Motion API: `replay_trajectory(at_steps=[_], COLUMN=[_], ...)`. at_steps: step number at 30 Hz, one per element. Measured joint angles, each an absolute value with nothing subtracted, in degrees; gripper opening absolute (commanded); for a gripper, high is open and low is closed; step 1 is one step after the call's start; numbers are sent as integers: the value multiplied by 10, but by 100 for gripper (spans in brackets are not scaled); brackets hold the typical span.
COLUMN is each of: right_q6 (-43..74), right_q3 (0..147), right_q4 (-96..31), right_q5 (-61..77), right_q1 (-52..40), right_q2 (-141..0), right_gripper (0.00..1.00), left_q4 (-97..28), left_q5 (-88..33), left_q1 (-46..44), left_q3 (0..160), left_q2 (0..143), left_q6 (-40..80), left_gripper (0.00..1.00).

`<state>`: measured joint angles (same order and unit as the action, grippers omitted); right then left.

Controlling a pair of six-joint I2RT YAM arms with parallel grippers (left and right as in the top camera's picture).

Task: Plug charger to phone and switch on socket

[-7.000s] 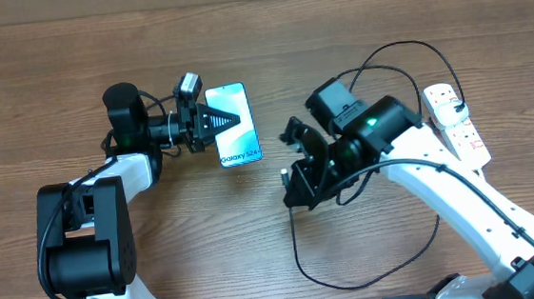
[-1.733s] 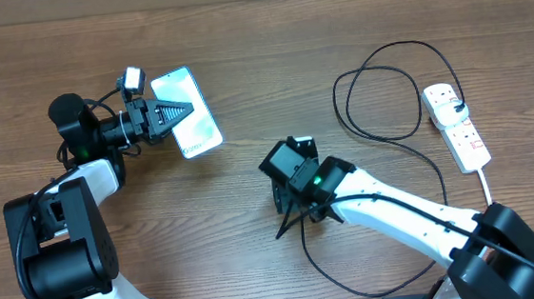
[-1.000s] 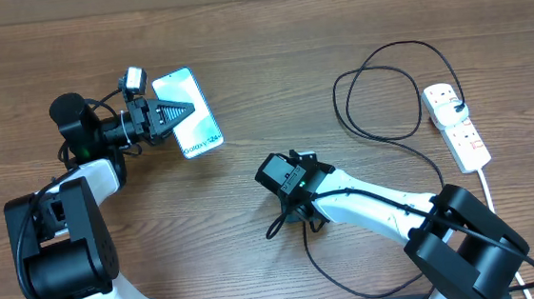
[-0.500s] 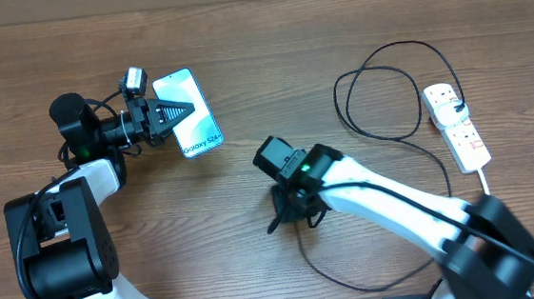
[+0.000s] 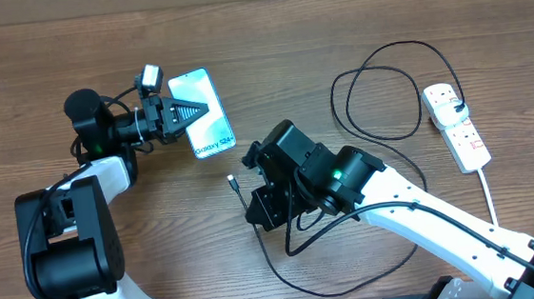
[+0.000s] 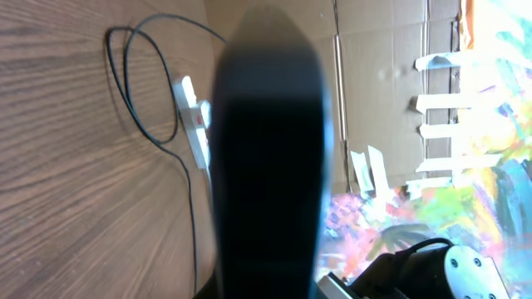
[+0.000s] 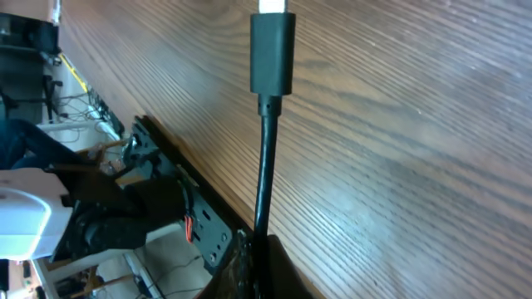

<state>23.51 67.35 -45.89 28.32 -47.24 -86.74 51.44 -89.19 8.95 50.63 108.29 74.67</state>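
Note:
The phone (image 5: 204,126), with a light blue screen, is held off the table at the upper left by my left gripper (image 5: 188,112), which is shut on its edge. In the left wrist view the phone (image 6: 270,158) is a dark slab filling the middle. My right gripper (image 5: 252,203) is shut on the black charger cable (image 5: 299,252) close to its connector tip (image 5: 231,181), which points toward the phone with a gap between them. The right wrist view shows the connector (image 7: 273,54) sticking out of the fingers (image 7: 258,266). The white socket strip (image 5: 456,125) lies at the far right with the black plug (image 5: 452,108) in it.
The charger cable loops over the table (image 5: 377,93) between my right arm and the socket, and curls near the front edge. The socket's white cord (image 5: 493,194) runs off toward the front right. The socket also shows in the left wrist view (image 6: 195,124).
My right gripper has lifted the charger's tip off the table and carried it up and left toward the phone. My left gripper has shifted the phone slightly right.

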Motion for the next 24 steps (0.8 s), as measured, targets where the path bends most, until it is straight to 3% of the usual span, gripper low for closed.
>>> replay_trajectory(at_steps=[24], right_q6=[249], right_q3=[674], right_q4=[-390], right_q5=[251], right_q1=[-451], right_q2=[-867], right_gripper=[4], left_q4=[515], left_q5=[-892], left_q1=[79], left_q3=[506], left_q2=[1083], left_q6=[777], left_gripper=[4])
